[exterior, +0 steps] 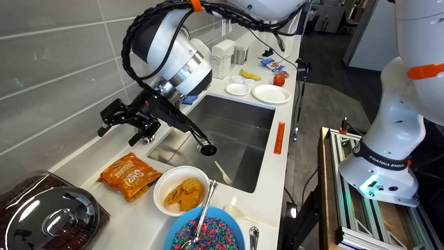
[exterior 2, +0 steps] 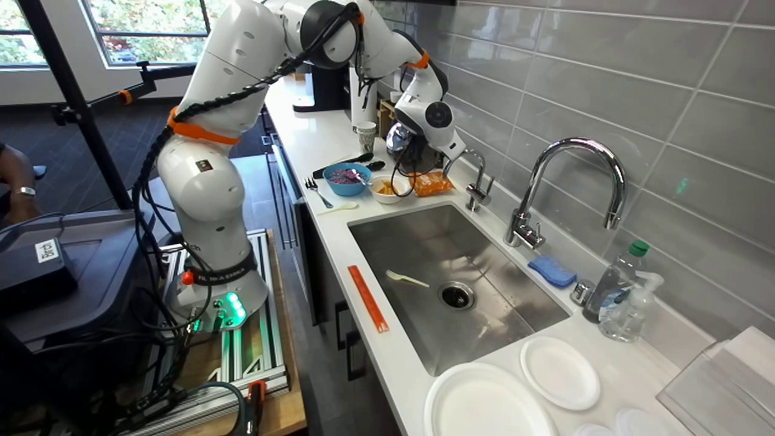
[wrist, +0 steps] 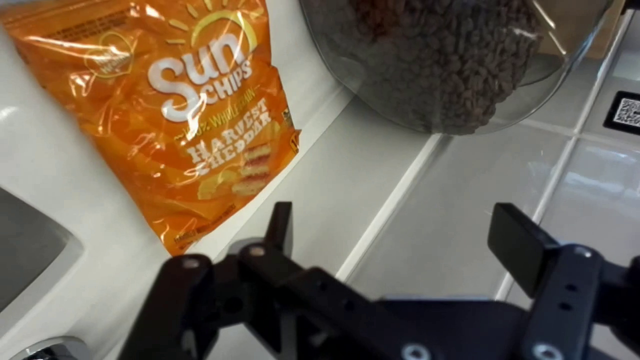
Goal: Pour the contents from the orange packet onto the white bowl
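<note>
The orange packet (exterior: pixel 128 175) lies on the counter between the wall and the white bowl, its printed face up. It shows in an exterior view (exterior 2: pixel 431 183) and large at the upper left of the wrist view (wrist: pixel 200 115). The white bowl (exterior: pixel 175 176) stands beside it with orange-yellow chips inside; it also shows in an exterior view (exterior 2: pixel 385 198) but is out of the wrist view. My gripper (exterior: pixel 118 135) is open and empty, above and apart from the packet near the tiled wall. In the wrist view the fingers (wrist: pixel 397 235) are wide apart with nothing between them.
A blue bowl (exterior: pixel 240 232) with colourful bits stands by the white bowl; a spoon (exterior: pixel 205 208) leans in it. A lidded jar of dark pieces (exterior: pixel 52 222) stands by the wall. The sink (exterior: pixel 239 146), faucets (exterior 2: pixel 569 144) (exterior 2: pixel 478 194) and tiled wall (exterior: pixel 52 62) are close.
</note>
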Controlling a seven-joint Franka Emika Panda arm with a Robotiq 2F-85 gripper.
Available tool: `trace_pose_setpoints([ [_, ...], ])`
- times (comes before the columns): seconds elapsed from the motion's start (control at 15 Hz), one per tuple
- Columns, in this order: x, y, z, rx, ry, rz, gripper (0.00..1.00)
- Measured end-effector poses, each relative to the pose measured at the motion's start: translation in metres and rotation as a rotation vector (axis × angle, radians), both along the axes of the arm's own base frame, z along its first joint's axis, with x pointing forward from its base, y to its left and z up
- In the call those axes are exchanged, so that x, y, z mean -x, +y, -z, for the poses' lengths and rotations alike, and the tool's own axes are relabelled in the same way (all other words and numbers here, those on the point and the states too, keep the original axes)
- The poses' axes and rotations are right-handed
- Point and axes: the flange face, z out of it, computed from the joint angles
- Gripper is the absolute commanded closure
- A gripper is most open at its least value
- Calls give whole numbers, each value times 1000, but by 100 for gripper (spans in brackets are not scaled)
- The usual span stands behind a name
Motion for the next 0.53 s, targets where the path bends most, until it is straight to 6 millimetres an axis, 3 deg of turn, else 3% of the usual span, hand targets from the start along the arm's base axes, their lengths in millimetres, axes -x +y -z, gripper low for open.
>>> trace_pose_setpoints([
  [0.53, 37, 17, -24, 116, 8, -16, 0],
])
